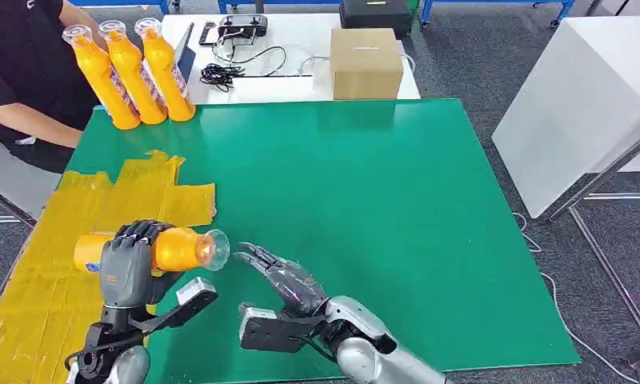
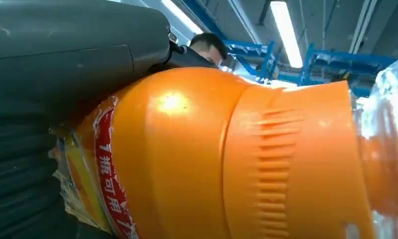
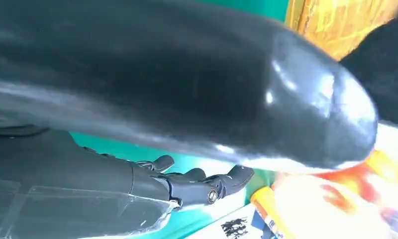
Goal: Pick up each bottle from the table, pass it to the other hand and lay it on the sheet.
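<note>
Fig. legend, largest to smallest. Green table point(image 1: 365, 208): work surface w/ yellow sheet point(image 1: 53, 264) on its near-left part. Far left, three orange bottles point(image 1: 133, 76) stand side by side, awaiting pickup; a person point(image 1: 21, 72) sits just behind them.

Step in hand, as I judge it: handover looks still to come, bottle on its way to my right hand. My left hand point(image 1: 133, 260) grips the held bottle point(image 1: 169, 248) round its body, bottle horizontal, clear cap pointing right, raised above the sheet's right edge. Next move calls for bringing the bottle right, into my open right hand, which then takes it.

Pose: left forearm upright, fingers wrapped over the bottle's top. My right hand point(image 1: 281, 276) sits just right of the cap, not touching, fingers spread wide, empty, palm roughly facing the bottle.
</note>
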Controlling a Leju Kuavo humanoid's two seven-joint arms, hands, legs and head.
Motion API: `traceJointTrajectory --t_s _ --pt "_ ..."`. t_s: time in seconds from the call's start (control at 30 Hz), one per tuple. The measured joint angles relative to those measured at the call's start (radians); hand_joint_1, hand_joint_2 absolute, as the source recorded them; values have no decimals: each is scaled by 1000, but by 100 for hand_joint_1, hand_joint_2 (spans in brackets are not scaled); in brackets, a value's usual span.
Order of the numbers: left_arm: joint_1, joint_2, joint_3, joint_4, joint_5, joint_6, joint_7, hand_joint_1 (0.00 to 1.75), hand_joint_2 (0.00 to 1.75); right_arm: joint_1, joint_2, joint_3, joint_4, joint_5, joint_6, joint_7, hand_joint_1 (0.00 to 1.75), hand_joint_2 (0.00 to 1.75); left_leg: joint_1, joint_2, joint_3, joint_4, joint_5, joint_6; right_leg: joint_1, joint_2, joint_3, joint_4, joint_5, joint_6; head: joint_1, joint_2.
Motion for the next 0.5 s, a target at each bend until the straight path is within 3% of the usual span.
traceJointTrajectory --t_s 0.27,0.3,0.5 --pt "-70 40 -53 206 -65 -135 50 175 175 0 -3 0 -19 1 10 0 0 0 0 1 0 0 0 -1 0 0 0 0 0 0 0 0" --pt "-75 43 -58 220 -65 -136 50 0 0 0 -3 0 -19 1 11 0 0 0 0 1 0 0 0 -1 0 0 0 0 0 0 0 0" --pt "-129 54 -78 330 -46 -236 87 0 0 0 -1 0 -21 6 27 4 0 0 0 0 0 0 0 -1 0 0 0 0 0 0 0 0"
